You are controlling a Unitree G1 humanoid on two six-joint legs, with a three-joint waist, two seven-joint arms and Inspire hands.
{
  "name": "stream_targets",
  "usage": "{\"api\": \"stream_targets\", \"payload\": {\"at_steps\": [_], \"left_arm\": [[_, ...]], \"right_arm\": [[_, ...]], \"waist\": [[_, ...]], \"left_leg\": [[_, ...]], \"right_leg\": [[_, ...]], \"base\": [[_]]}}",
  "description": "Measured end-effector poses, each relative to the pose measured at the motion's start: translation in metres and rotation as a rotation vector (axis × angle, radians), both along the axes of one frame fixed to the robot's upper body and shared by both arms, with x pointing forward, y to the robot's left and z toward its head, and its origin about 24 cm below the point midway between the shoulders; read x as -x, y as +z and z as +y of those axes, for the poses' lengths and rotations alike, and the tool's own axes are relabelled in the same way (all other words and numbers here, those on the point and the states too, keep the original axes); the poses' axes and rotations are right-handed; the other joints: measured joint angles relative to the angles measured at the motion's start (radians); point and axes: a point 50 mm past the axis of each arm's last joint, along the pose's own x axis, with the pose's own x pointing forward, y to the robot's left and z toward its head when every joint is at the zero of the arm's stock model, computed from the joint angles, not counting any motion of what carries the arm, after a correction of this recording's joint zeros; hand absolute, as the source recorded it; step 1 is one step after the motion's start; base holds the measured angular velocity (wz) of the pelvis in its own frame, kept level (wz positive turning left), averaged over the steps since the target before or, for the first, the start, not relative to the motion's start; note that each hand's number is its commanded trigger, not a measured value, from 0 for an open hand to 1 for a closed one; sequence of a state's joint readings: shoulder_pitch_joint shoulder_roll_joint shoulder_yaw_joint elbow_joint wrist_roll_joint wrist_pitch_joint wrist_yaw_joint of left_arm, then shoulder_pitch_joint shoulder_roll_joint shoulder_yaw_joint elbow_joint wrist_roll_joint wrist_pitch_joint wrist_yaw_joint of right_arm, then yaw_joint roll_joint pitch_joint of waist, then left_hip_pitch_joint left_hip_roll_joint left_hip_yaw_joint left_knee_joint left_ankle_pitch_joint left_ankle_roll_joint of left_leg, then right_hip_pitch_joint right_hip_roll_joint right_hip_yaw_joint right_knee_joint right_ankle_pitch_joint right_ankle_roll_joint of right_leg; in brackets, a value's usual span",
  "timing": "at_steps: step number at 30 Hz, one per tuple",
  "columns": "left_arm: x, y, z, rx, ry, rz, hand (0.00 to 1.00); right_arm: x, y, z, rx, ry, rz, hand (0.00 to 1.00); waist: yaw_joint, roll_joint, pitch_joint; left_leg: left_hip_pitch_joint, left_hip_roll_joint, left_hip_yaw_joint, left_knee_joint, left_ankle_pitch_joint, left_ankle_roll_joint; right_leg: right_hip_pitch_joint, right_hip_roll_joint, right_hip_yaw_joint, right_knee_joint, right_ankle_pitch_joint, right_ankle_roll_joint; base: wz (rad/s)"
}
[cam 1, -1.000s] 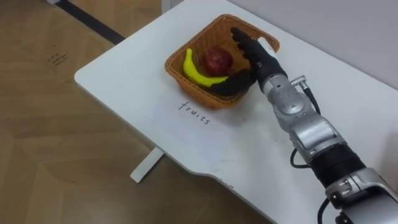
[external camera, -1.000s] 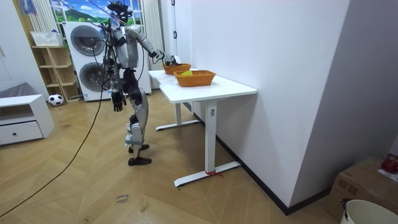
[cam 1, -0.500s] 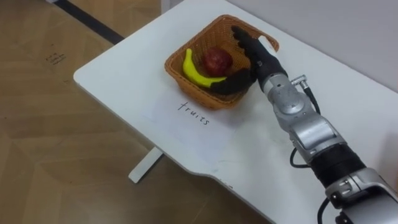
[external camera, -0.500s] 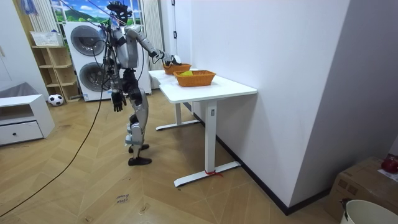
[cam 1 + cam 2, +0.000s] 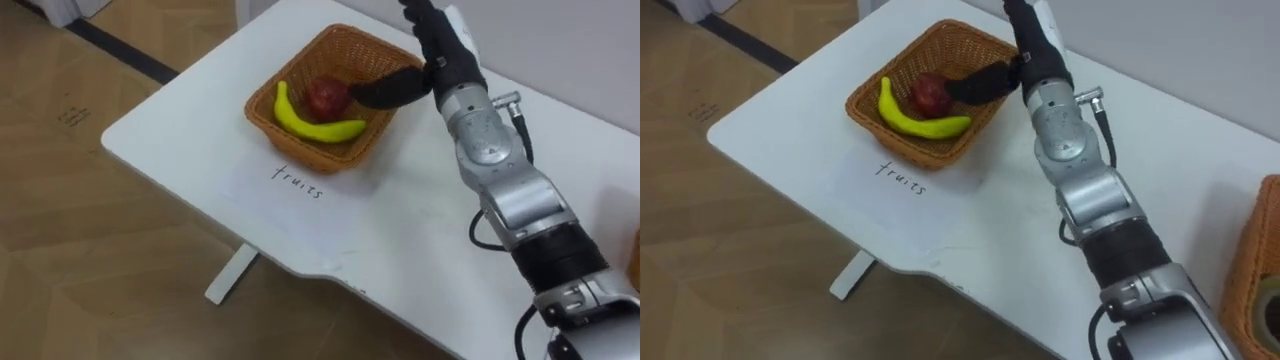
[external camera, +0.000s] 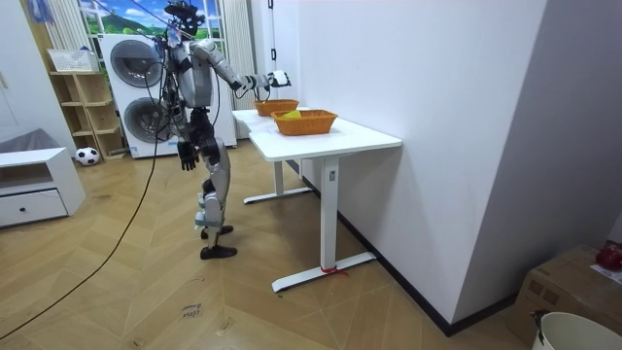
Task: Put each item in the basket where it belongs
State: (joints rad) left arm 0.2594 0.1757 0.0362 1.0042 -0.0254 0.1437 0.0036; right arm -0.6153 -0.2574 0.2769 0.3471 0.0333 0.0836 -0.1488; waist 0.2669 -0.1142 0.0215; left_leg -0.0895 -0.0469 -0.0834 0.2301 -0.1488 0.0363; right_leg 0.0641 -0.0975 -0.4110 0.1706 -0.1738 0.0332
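Nearest the robot, the white table [image 5: 400,240] is bare apart from a handwritten label [image 5: 297,181] at the 6 o'clock foot of the fruit basket [image 5: 320,155]. In the basket the banana [image 5: 315,128] lies along the 6 o'clock wall, with the apple [image 5: 326,96] just behind it toward 12. Both fruits sit well down in the wicker.

The right hand [image 5: 445,55] hovers at the basket's 2 o'clock rim with straight fingers, holding nothing. Its thumb juts out over the basket toward the apple, and that thumb looks like the main hazard. If the arm pulls back toward 5 o'clock without rising, the thumb could hook the wicker wall and drag or tip the basket. (The basket stands near the table's corner, so a shove toward 8 o'clock would be the worse direction.) A bump could also set the apple rolling.

Off at 3 o'clock a second basket [image 5: 1262,250] shows at the table's far side, and a low sweep of the forearm toward it could clip it. The left hand [image 6: 187,154] hangs loose and empty at the robot's side.
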Motion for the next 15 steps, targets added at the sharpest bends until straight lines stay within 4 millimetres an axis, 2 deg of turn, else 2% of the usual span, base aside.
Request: {"api": "stream_targets", "payload": {"at_steps": [2,4,5,9,15], "left_arm": [[-0.005,0.0,0.0,0.01,-0.006,-0.012,0.0],[-0.012,0.001,0.0,0.012,-0.011,-0.03,0.0],[-0.015,0.001,0.0,0.01,-0.017,-0.04,0.0],[-0.014,0.001,0.001,-0.004,-0.048,-0.035,0.0],[-0.01,0.001,0.003,-0.042,-0.037,-0.017,0.0]], "right_arm": [[0.0,0.006,-0.004,-0.002,-0.008,-0.024,0.0],[0.0,0.009,-0.01,-0.001,-0.025,-0.038,0.0],[0.0,0.011,-0.015,-0.001,-0.035,-0.047,0.0],[0.004,0.023,-0.027,-0.025,-0.075,-0.102,0.0],[0.011,0.036,-0.051,-0.029,-0.149,-0.176,0.0]], "waist": [[-0.015,0.003,-0.0018],[-0.024,0.008,-0.0097],[-0.033,0.01,-0.0111],[-0.06,0.016,-0.0161],[-0.131,0.017,-0.0168]], "left_leg": [[0.011,0.001,0.007,-0.001,0.001,0.001],[0.026,0.002,0.026,-0.01,0.001,0.001],[0.031,0.004,0.036,-0.013,0.001,0.001],[0.052,0.01,0.069,-0.031,0.001,0.001],[0.064,0.016,0.085,-0.042,0.0,0.002]], "right_leg": [[0.005,0.0,0.008,0.001,0.0,0.0],[0.006,0.0,0.028,0.001,0.0,0.0],[0.005,-0.001,0.038,0.003,0.0,0.0],[0.004,-0.001,0.064,0.005,0.003,0.001],[0.002,0.003,0.086,0.005,0.004,0.0]], "base": [[-0.14],[-0.27],[-0.23],[-0.24],[-0.11]]}}
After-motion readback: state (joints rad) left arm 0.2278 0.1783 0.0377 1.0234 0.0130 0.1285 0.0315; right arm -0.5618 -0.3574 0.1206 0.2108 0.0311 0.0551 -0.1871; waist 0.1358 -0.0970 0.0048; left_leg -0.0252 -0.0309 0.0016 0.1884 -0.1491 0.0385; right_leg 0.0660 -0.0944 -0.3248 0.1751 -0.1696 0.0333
